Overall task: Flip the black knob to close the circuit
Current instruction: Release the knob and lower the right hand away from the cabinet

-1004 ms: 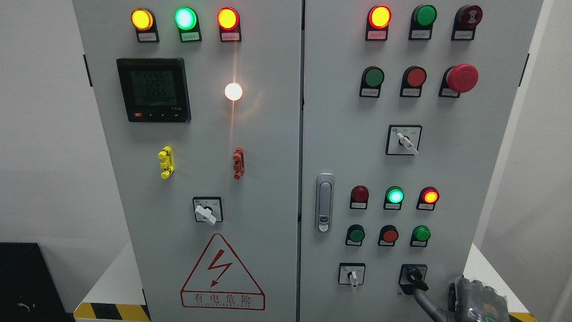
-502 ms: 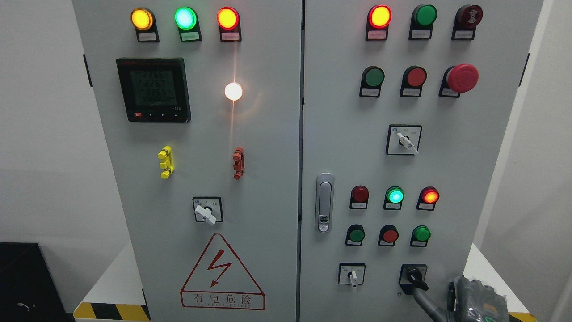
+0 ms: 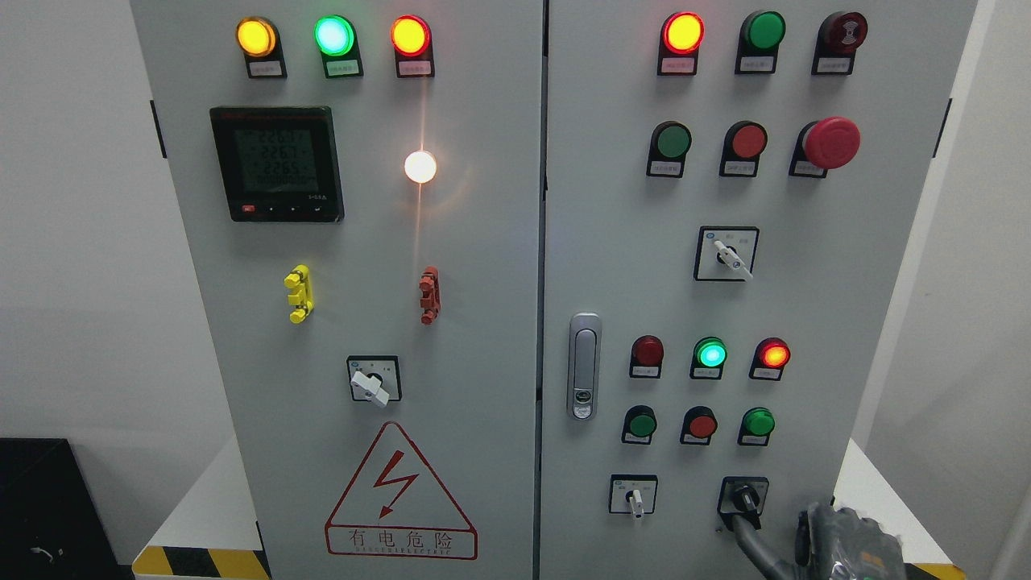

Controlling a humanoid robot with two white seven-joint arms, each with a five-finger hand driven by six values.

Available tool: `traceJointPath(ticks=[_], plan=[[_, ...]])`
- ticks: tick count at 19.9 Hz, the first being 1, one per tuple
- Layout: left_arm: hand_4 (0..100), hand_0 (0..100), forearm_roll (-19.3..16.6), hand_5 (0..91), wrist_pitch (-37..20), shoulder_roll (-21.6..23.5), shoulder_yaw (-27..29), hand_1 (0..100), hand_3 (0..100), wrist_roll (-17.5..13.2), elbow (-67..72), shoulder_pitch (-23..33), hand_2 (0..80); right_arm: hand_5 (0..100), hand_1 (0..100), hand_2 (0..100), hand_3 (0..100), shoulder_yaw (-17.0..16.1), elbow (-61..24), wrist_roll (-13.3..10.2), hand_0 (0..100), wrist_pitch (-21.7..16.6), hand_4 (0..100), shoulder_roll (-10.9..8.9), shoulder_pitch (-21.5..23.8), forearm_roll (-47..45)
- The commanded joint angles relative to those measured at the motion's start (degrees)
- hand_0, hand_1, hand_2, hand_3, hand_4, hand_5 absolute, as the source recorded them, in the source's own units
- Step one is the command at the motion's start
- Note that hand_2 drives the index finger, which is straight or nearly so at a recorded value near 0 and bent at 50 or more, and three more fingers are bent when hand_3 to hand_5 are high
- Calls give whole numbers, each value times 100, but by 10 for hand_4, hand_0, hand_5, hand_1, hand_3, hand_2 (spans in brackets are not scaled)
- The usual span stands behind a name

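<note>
The black knob (image 3: 744, 497) sits on its black plate at the lower right of the right cabinet door (image 3: 813, 322); its lever points down and slightly right. My right hand (image 3: 842, 549) comes up from the bottom edge, mostly cut off by the frame. One grey finger (image 3: 747, 538) stretches up and left from it and touches the knob's lower end. Nothing is clasped in the hand. The left arm does not show.
Left of the black knob is a small white selector switch (image 3: 635, 495). Above are rows of red and green buttons and lamps, a door handle (image 3: 584, 366), another white selector (image 3: 727, 254) and a red mushroom stop (image 3: 832, 142). A white ledge (image 3: 866, 491) runs behind the hand.
My right hand and its outstretched finger have shifted left and a little down. The knob's lever has swung from lower right to nearer straight down.
</note>
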Motion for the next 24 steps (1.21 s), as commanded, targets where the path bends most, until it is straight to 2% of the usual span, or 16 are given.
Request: traceJointPath(ticks=[1, 8, 12, 15, 18, 20, 22, 23, 24], plan=[[0, 120, -1, 0, 2, 2, 0, 556, 0, -1, 0, 35, 0, 1000, 0, 902, 1000, 392, 35, -115, 0, -96, 992, 23, 93, -14], [0, 120, 8, 0, 2, 2, 0, 556, 0, -1, 0, 35, 0, 1000, 0, 888, 1000, 453, -246, -378, 0, -96, 985, 15, 373, -435], [0, 120, -1, 0, 2, 2, 0, 556, 0, -1, 0, 35, 0, 1000, 0, 850, 1000, 734, -509, -677, 0, -201, 968, 15, 707, -1260], [0, 120, -1, 0, 2, 2, 0, 556, 0, -1, 0, 35, 0, 952, 0, 800, 1000, 858, -668, -914, 0, -420, 941, 15, 910, -1787], [0, 120, -1, 0, 2, -7, 0, 556, 0, -1, 0, 35, 0, 869, 0, 730, 1000, 919, -878, -1090, 0, -474, 907, 15, 1146, -2367], [0, 120, -1, 0, 2, 2, 0, 556, 0, -1, 0, 35, 0, 797, 20, 662, 949, 989, -1080, -1152, 0, -474, 854, 6, 1401, -2841], [0, 120, -1, 0, 2, 2, 0, 556, 0, -1, 0, 35, 0, 664, 32, 535, 749, 1042, -1239, -1300, 0, -465, 717, -3, 1639, -3517], [0, 120, -1, 0, 2, 2, 0, 556, 0, -1, 0, 35, 0, 644, 36, 507, 697, 1033, -1300, -1397, 0, -474, 680, -12, 1718, -3886], [0, 120, -1, 0, 2, 2, 0, 556, 0, -1, 0, 35, 0, 580, 40, 446, 599, 1025, -1371, -1520, 0, -474, 601, -12, 1806, -4238]])
